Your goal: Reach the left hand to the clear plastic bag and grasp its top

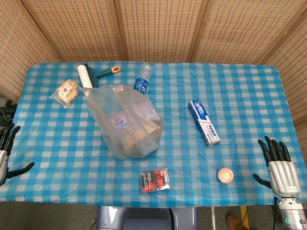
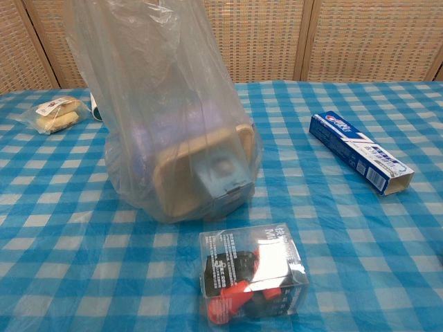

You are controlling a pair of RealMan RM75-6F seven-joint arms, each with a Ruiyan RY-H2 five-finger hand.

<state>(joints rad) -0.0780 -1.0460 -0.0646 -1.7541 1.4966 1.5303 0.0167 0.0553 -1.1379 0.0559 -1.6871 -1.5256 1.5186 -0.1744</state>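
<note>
The clear plastic bag point(image 1: 125, 122) stands upright in the middle of the blue checked table point(image 1: 240, 96), with a tan box and a blue carton inside it. In the chest view the bag point(image 2: 166, 117) fills the left centre and its top runs past the upper edge. My left hand point(image 1: 5, 152) hovers at the table's left front edge, far from the bag, fingers spread and holding nothing. My right hand point(image 1: 278, 165) is at the right front corner, fingers apart and empty. Neither hand shows in the chest view.
A toothpaste box point(image 1: 204, 121) lies right of the bag. In front of it are a clear box of red clips point(image 1: 154, 179) and a small peach ball point(image 1: 225, 175). Behind it lie a water bottle point(image 1: 142, 79), a lint roller point(image 1: 88, 75) and a wrapped snack point(image 1: 67, 92).
</note>
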